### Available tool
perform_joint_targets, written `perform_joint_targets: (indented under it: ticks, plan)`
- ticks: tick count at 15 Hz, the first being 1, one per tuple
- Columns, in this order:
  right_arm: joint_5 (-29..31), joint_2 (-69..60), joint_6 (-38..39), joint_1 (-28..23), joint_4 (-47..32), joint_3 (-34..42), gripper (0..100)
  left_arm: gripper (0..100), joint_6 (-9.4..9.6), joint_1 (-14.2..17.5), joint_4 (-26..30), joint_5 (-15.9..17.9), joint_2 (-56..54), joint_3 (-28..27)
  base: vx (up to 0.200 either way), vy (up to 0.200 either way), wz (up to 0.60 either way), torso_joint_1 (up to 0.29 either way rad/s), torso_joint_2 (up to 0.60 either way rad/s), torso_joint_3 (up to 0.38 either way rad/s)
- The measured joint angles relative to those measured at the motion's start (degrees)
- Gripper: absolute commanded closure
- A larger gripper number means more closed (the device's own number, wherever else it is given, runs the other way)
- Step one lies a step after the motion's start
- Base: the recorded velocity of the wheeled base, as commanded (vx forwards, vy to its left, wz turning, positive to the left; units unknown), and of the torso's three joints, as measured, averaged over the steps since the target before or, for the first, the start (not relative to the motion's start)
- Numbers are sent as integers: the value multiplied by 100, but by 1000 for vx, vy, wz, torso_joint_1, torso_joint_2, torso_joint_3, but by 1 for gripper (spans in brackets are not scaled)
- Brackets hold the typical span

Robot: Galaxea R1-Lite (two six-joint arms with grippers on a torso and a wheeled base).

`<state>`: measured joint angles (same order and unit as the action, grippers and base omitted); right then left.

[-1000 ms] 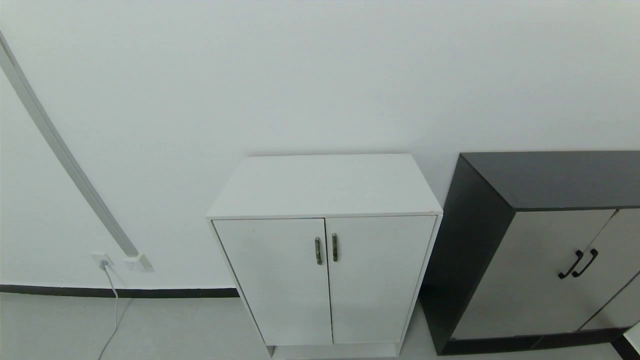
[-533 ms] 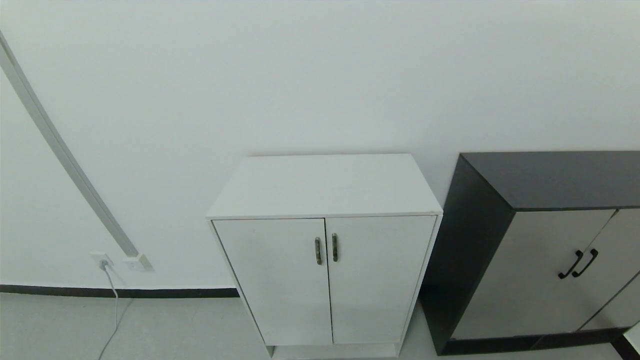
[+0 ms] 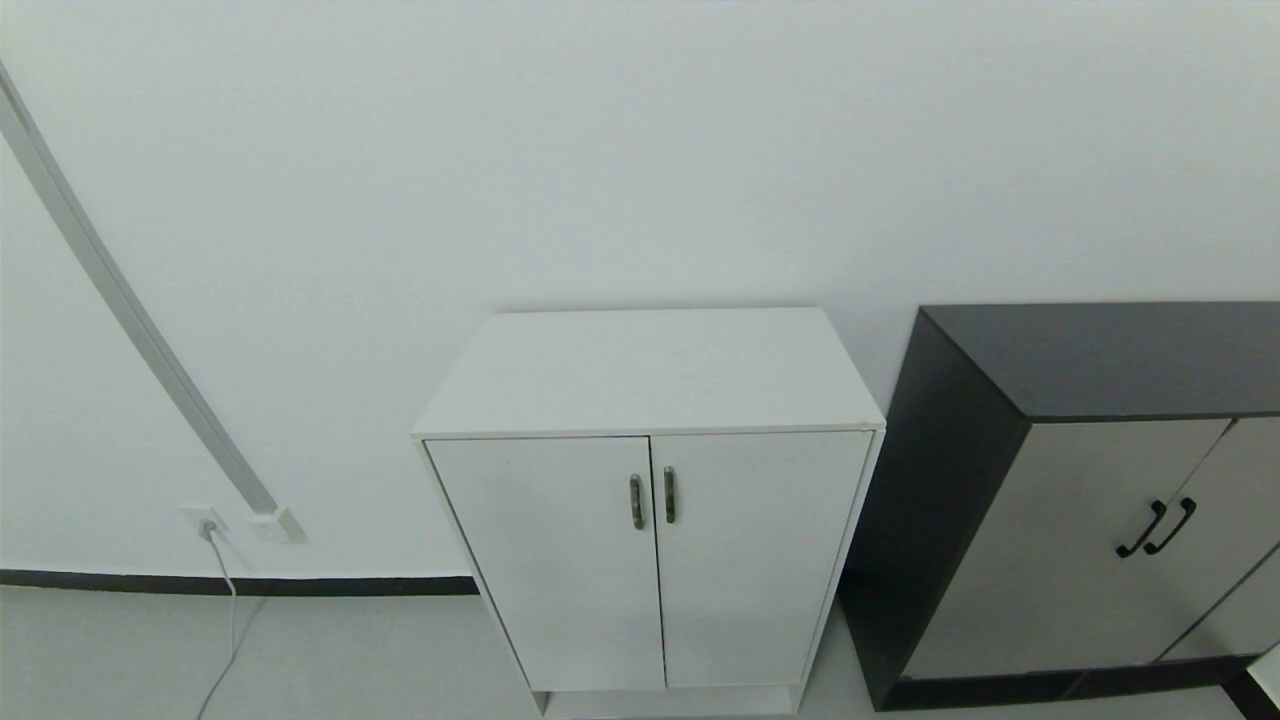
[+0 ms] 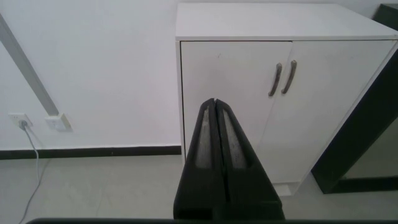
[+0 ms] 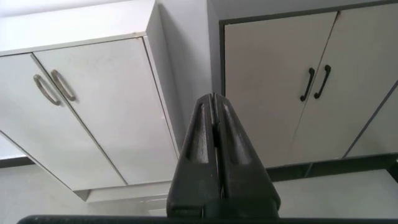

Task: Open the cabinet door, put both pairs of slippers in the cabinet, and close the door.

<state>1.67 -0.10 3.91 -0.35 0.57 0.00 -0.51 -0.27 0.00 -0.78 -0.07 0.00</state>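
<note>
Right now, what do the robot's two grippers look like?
The left gripper has two long black fingers that taper from a wider black base to a narrow tip, and each has a pale grey inset strip down its face. The right gripper is the same build, black and wedge-shaped, with darker grey strips.

The left end effector (image 4: 214, 102) is seen stretched out ahead of its wrist, its two dark fingers (image 4: 202, 143) pressed flat together — pad against pad. The right end effector (image 5: 215, 96) is posed alike, fingers (image 5: 233, 140) likewise drawn tight together.
</note>
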Motion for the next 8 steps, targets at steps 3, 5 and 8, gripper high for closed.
perform_joint_targets:
  ticks: [3,5,8]
  plan:
    - [-11,0,-17,0,2,0,100,100,0,0,0,0,0,0,0,0,0,0,0,0]
    - [-17,0,-39,0,-2,0,100,100,2,0,0,2,0,0,0,0,0,0,0,0]
    - [-17,0,-37,0,-4,0,100,100,0,0,0,2,0,0,0,0,0,0,0,0]
